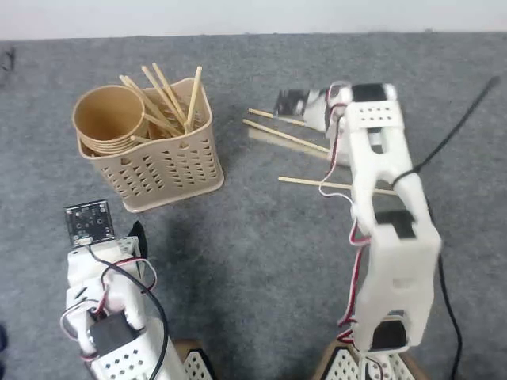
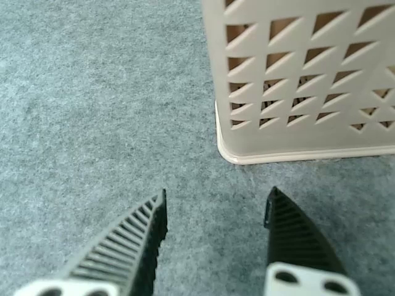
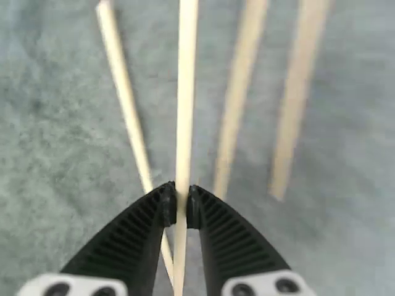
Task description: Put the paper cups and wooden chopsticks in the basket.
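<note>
**A slender hold**

High view: tan paper cups (image 1: 109,119) nest in the beige lattice basket (image 1: 158,170); pale wooden chopsticks (image 1: 287,136) lie loose on grey carpet (image 1: 261,253). Left wrist: left gripper (image 2: 216,213) spread, empty. Right wrist: right gripper (image 3: 181,203) pinches one chopstick (image 3: 185,92), which may swivel free.

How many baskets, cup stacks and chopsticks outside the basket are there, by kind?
Basket: 1
Stack of paper cups: 1
Chopsticks outside the basket: 4, one chopstick held by the right end effector
Total: 6
</note>
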Available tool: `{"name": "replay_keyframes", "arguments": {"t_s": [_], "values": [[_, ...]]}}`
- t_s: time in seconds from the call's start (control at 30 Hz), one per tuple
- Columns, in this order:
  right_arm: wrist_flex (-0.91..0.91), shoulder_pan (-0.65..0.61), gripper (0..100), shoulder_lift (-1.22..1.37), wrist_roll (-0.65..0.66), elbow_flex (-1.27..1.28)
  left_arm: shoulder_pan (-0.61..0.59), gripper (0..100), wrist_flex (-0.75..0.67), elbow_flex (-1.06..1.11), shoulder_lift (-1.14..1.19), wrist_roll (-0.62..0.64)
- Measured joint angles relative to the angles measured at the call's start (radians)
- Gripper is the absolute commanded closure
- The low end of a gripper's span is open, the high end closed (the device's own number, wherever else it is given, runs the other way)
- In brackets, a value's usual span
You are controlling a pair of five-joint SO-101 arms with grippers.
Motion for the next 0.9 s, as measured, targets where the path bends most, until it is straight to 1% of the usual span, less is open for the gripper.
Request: {"name": "replay_keyframes", "arguments": {"t_s": [0.13,0.23,0.33,0.47,0.6,0.67,0.73,0.9], "values": [[0.002,-0.068,99.2,-0.253,-0.14,0.0,0.0,76,0.0,0.0,0.0,0.0],[-0.038,-0.169,99.2,-0.433,-0.264,0.0,0.0,76,0.0,0.0,0.0,0.0],[-0.13,-0.298,99.2,-0.551,-0.408,0.0,0.0,76,0.0,0.0,0.0,0.0],[-0.301,-0.434,99.2,-0.583,-0.626,0.0,0.0,76,0.0,0.0,0.0,0.0],[-0.471,-0.511,99.2,-0.551,-0.882,0.0,0.0,76,0.0,0.0,0.0,0.0],[-0.542,-0.537,99.2,-0.514,-0.985,0.015,0.0,76,0.0,0.0,0.0,0.0],[-0.614,-0.559,99.2,-0.477,-1.026,0.051,0.002,76,0.0,0.0,0.0,0.0],[-0.824,-0.601,99.2,-0.425,-1.046,0.18,0.0,76,0.0,0.0,0.0,0.0]]}}
